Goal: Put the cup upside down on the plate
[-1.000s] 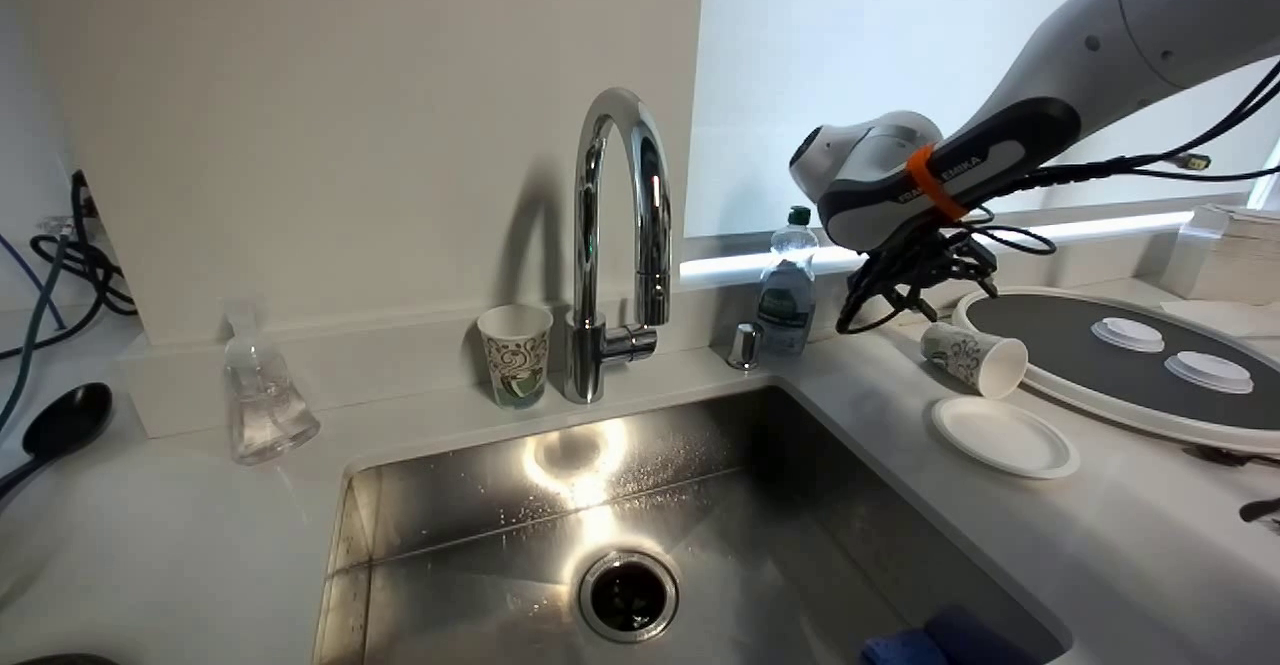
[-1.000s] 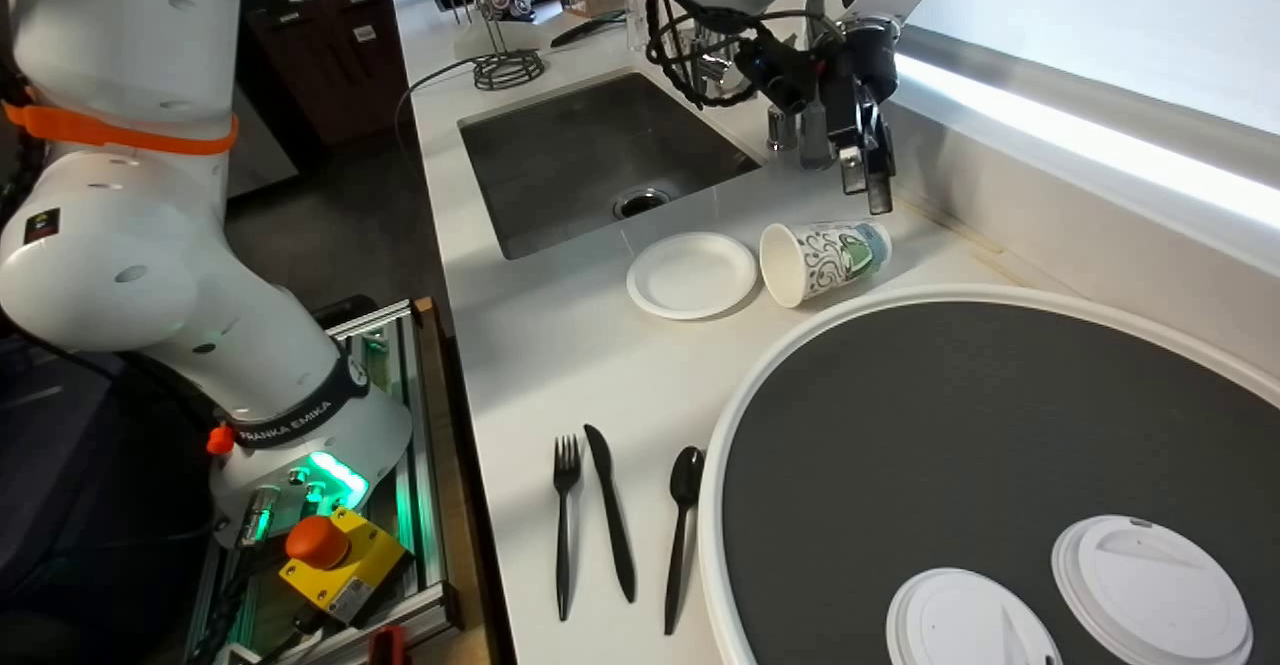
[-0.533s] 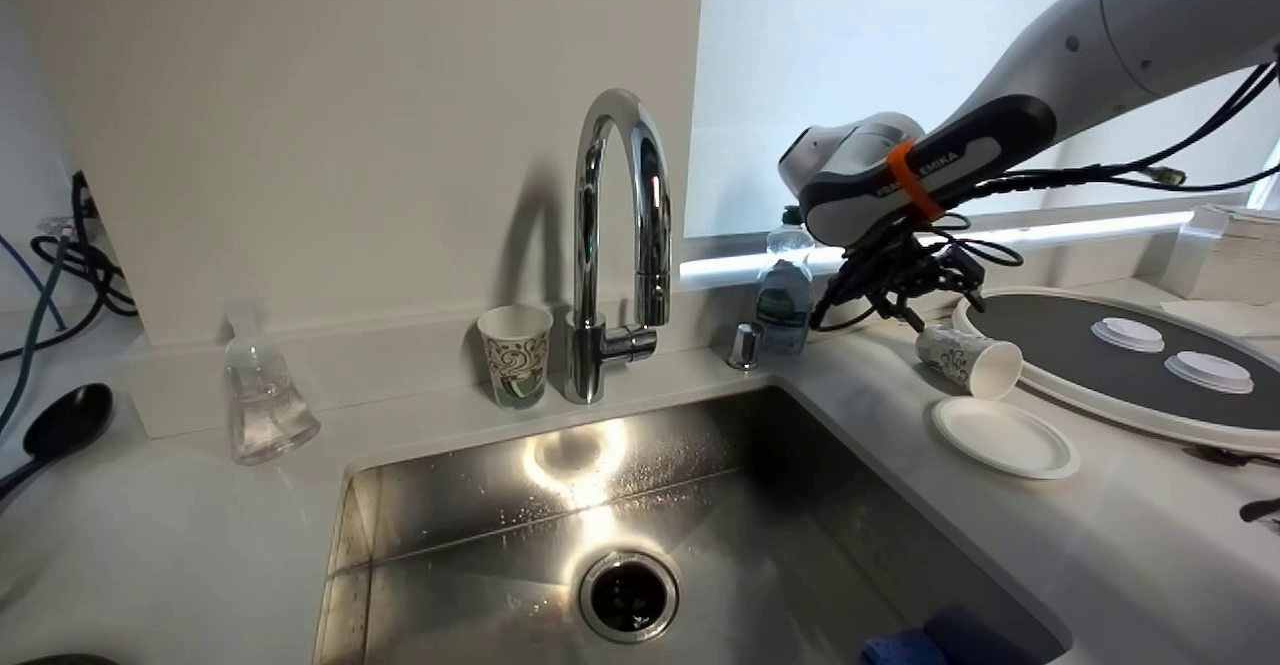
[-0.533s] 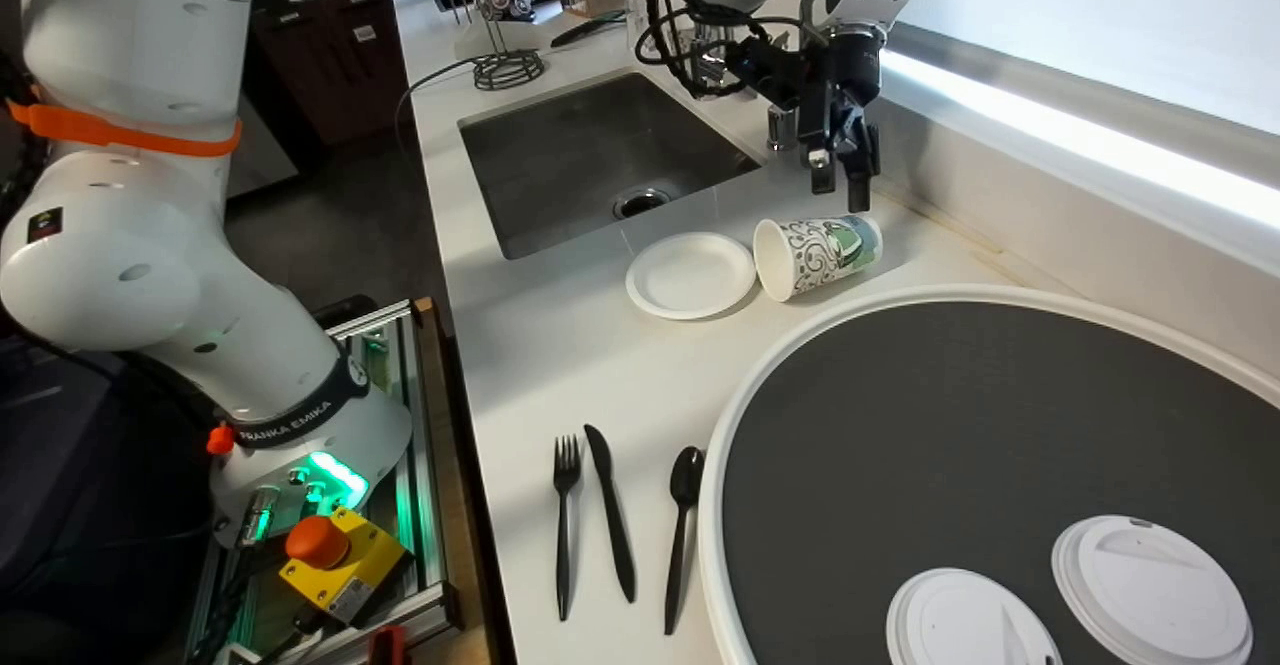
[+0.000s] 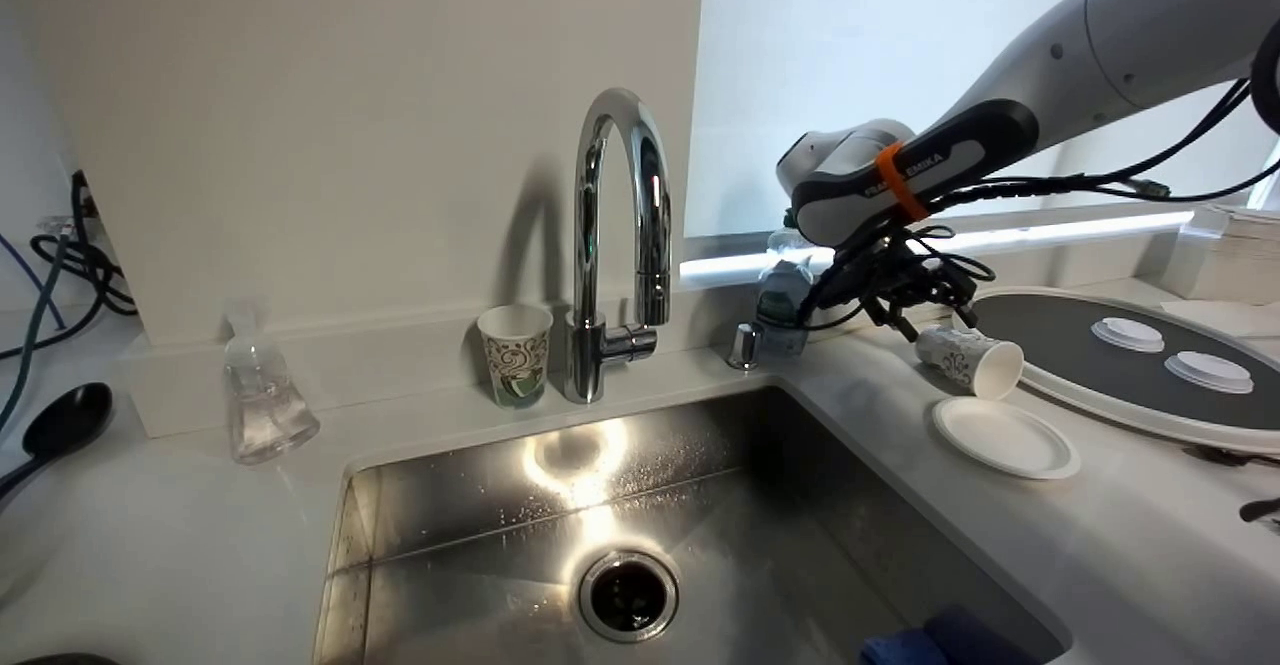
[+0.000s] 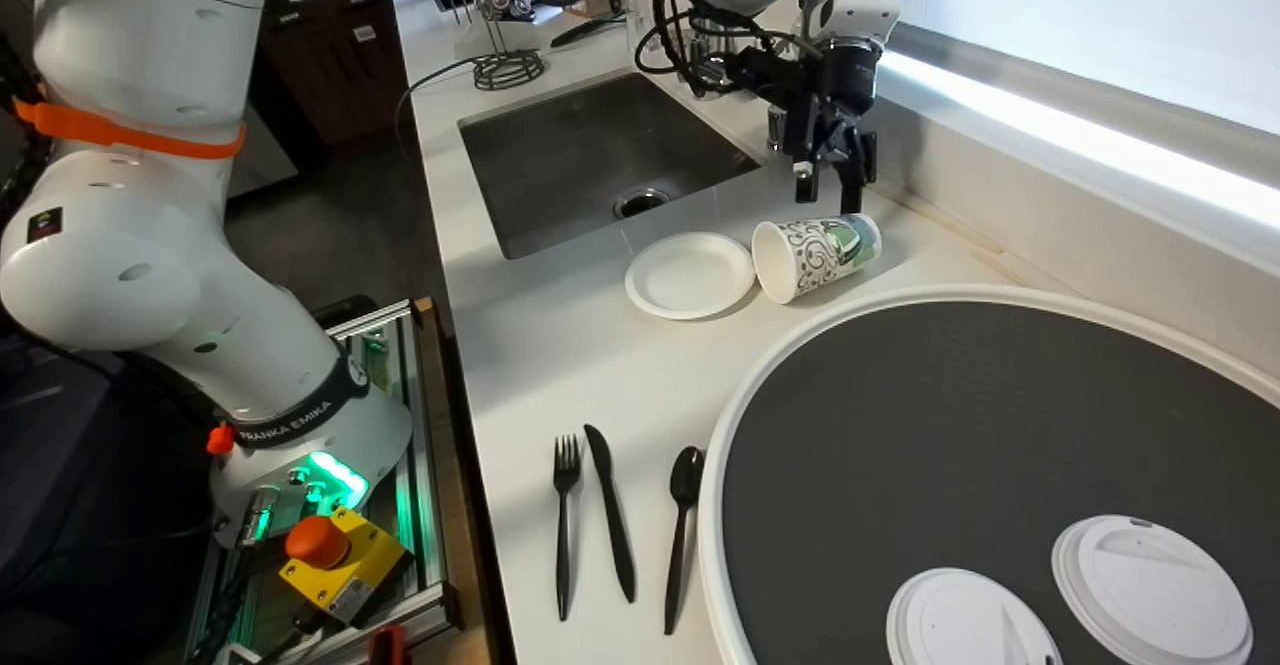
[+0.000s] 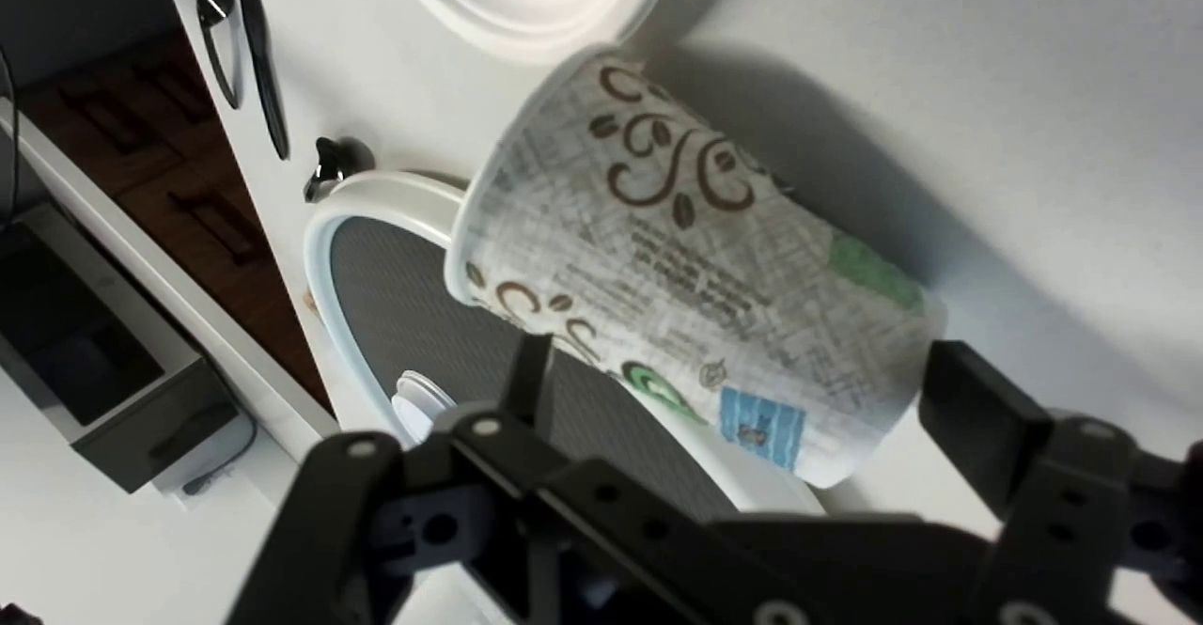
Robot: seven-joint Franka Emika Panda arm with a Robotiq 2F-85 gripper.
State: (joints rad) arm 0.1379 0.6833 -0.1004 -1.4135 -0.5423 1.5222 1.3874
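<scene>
Claw (image 6: 829, 195) lower than before | jaws spread apart | cup (image 7: 691, 249) on its side just ahead, contact unclear

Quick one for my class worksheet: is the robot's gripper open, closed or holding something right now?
Gripper: open, jaws apart, holding nothing; the cup lies on its side, ungripped.

A sink (image 5: 480, 595), faucet (image 5: 587, 245) and cutlery (image 6: 613, 520) mark this as a kitchen
</scene>
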